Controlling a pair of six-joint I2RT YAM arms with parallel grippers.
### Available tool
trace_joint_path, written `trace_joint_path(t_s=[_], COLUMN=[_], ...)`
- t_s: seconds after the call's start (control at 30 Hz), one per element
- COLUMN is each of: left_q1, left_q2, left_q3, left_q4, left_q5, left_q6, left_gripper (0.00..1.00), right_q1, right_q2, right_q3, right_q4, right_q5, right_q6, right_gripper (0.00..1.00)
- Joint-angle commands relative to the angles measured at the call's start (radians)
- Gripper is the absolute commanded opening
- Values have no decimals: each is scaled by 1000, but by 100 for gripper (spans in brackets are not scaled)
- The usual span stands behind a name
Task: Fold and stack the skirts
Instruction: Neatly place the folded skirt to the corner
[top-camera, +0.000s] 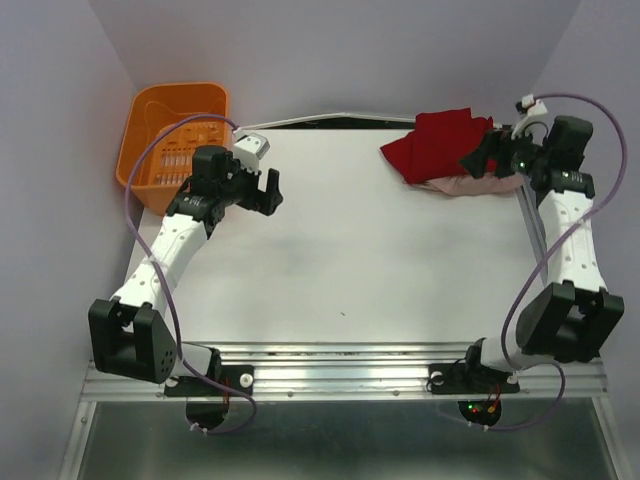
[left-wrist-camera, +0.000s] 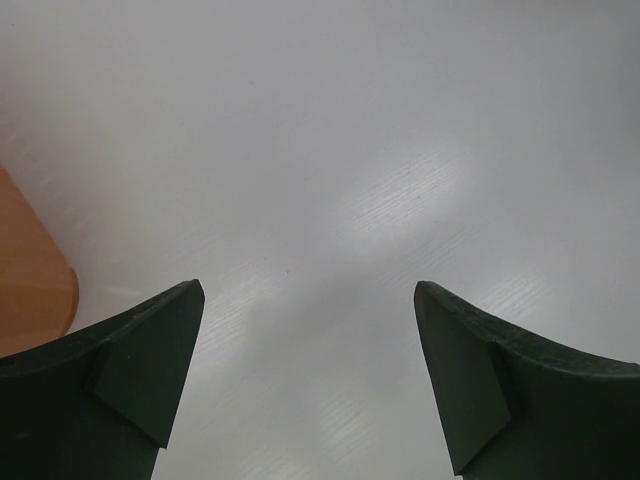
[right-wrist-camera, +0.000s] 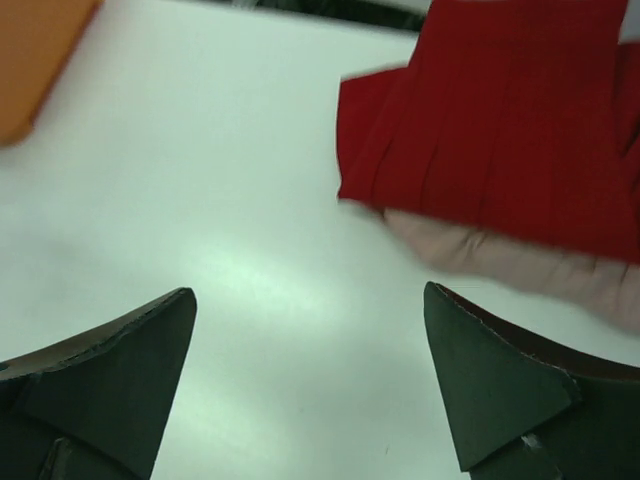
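Red skirt: deep red cloth with pleat-like folds, lying at the far right corner of the table. It sits on top of the other skirt and covers most of it.
Pink skirt: pale dusty pink, underneath the red one. Only a strip shows along the near edge of the pile, and in the right wrist view it peeks out below the red hem.
Pile: the two skirts touch, red over pink. The right arm hides the right-hand side, so I cannot tell how neatly the edges line up.
Right tool: at the right side of the pile, held high above the cloth. Its fingers are spread apart with nothing between them. Its own camera shows white table in the gap, with the skirts just ahead and to the right.
Left tool: over the far left part of the table, well apart from the skirts. Its fingers are wide apart and hold nothing, with white surface beneath.
Orange basket: slotted plastic, at the far left corner, just beside the left arm's wrist. A purple cable loops across the front of it.
Table: white and matte, with a metal rail along the near edge where both arm bases are bolted.
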Motion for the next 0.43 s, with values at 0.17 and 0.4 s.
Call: trace_joint_path(t_s=[0.17, 0.4], left_q1=[1, -1], left_q2=[-240, -338], left_q3=[-216, -295], left_q4=[30, 6], left_q5=[-103, -173], left_q6=[38, 67], left_gripper=[98, 98], right_q1=[43, 43], right_q2=[-301, -391], right_q3=[-455, -532], right_q4=[-210, -216], right_q5=[111, 116], right_q6=[-220, -211], right_gripper=[100, 100])
